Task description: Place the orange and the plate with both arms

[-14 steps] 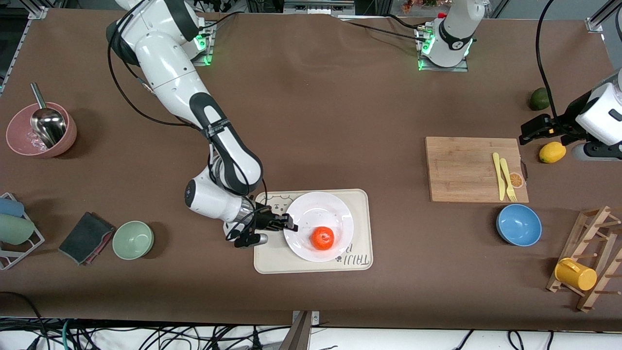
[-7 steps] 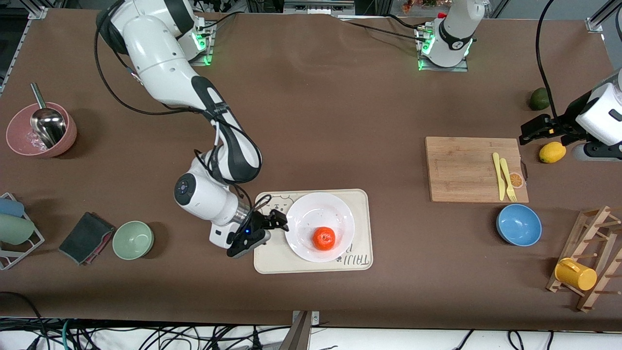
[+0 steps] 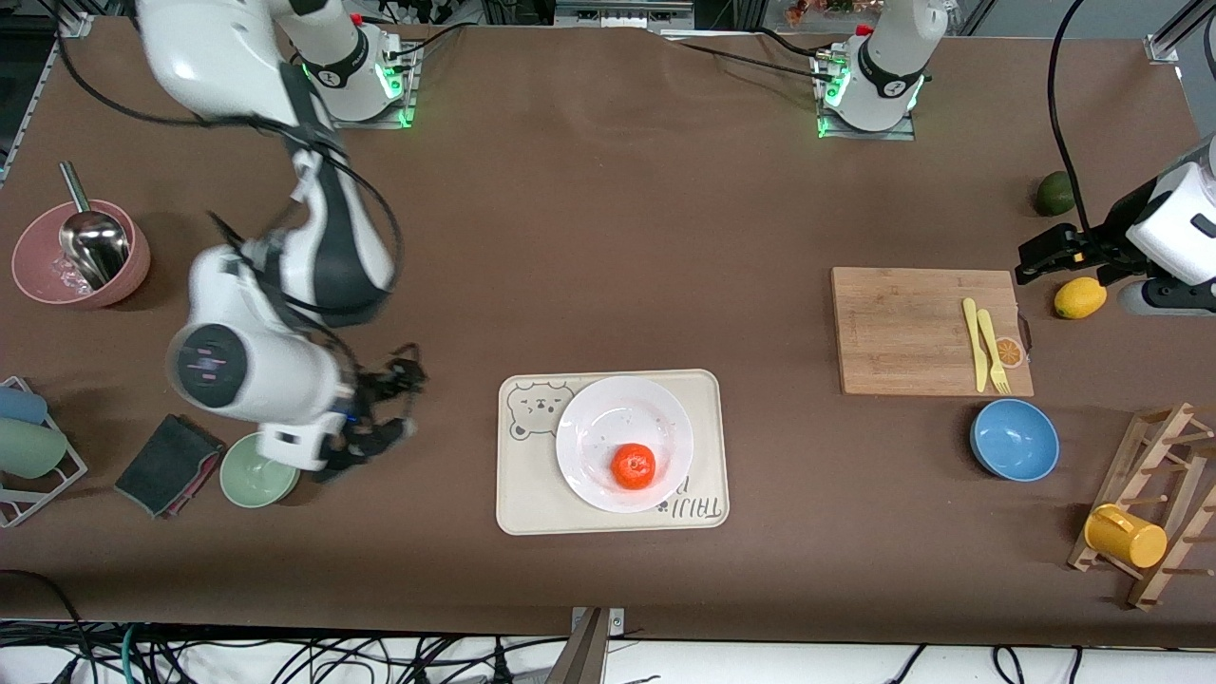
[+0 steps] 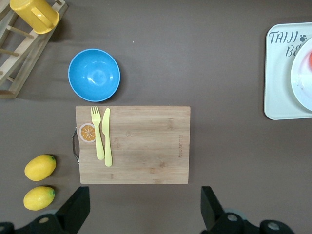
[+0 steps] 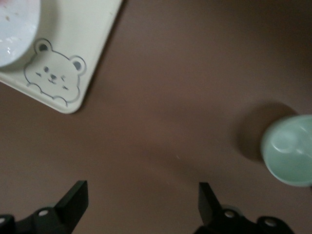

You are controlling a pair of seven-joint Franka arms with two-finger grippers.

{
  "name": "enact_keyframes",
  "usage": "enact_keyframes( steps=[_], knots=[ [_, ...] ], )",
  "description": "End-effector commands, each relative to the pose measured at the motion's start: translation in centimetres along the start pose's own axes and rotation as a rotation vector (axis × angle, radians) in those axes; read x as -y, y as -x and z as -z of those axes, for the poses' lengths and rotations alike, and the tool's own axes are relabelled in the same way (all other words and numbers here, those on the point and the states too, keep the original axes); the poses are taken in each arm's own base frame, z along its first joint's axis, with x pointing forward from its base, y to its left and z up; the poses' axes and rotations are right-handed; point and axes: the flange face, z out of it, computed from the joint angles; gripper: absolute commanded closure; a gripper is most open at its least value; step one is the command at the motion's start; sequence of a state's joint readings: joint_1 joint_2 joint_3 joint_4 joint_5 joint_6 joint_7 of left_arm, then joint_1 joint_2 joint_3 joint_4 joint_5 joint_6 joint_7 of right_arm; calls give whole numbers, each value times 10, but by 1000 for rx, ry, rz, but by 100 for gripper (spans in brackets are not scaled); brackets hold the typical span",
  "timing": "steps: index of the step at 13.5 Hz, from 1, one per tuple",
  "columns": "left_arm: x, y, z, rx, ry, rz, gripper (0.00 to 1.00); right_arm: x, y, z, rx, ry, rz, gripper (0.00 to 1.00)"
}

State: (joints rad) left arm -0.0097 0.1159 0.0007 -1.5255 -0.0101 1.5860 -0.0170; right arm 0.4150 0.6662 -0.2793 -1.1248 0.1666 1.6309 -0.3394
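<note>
Orange (image 3: 632, 465) lies on the plate (image 3: 608, 418), on the part of it nearer the front camera. Plate sits on the tray (image 3: 698, 394), roughly centred. Placement appears complete; the step in hand looks like withdrawal to rest.

Right gripper (image 3: 385, 408) hangs over bare table between the tray and the green bowl (image 3: 249, 477), jaws apart and empty. Left gripper (image 4: 141, 209) is raised near the board (image 3: 902, 328), toward the left arm's end of the table, jaws apart, holding nothing; that arm waits.

Next move likely calls only for parking the right arm clear of the green bowl.

Orientation: orange is near round, so no long axis is discernible; which way its stem end faces cannot be told. Plate lies flat, opening upward.
</note>
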Motion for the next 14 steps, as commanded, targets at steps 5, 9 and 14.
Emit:
enact_keyframes(
  steps=[5, 9, 14],
  knots=[
    [-1, -3, 5, -8, 14, -17, 0, -38, 137, 154, 50, 3, -154, 0],
    [-1, -2, 6, -9, 14, -17, 0, -50, 168, 146, 74, -24, -181, 0],
    [0, -2, 6, -9, 15, -13, 0, -25, 212, 97, -1, 49, -311, 0]
  ],
)
